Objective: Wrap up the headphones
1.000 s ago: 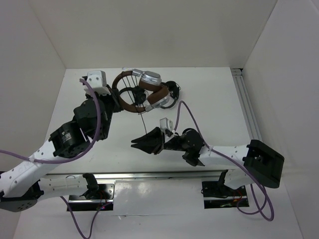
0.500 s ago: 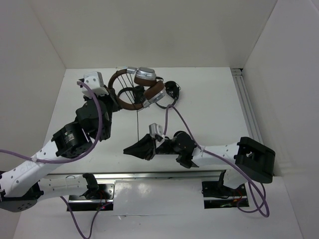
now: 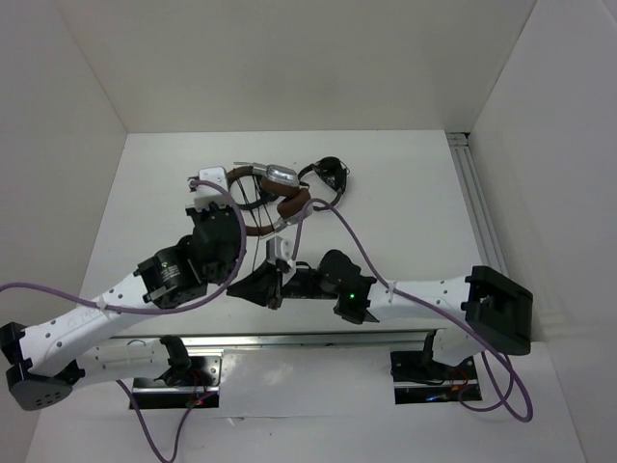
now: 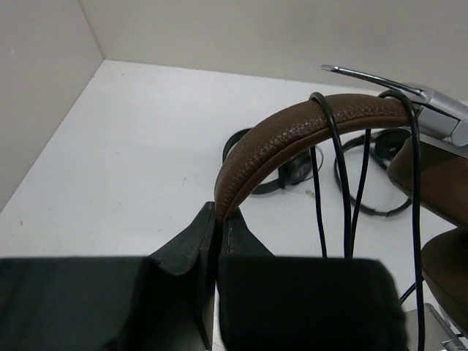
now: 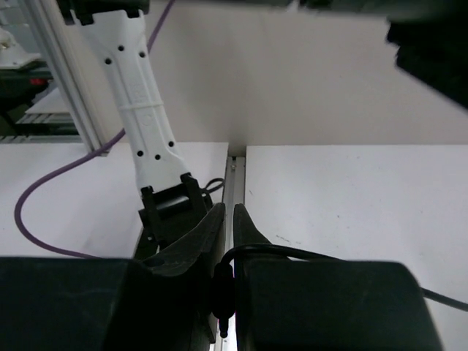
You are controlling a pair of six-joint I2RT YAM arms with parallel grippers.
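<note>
Brown headband [image 4: 292, 135] of the headphones [image 3: 278, 191] is clamped in my left tool [image 4: 218, 219] above the tabletop [image 3: 405, 193], and my right tool [image 5: 228, 219], just nearer the bases, pinches the black cable [image 5: 292, 252] looped across that band.

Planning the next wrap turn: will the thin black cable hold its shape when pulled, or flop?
Likely floppy: the cable drapes over the headband in loops, so it probably needs tension. Thin and smooth, it may slip through the right gripper pinching it. The headband, clamped in the left gripper, looks stiff enough to wind against.
</note>
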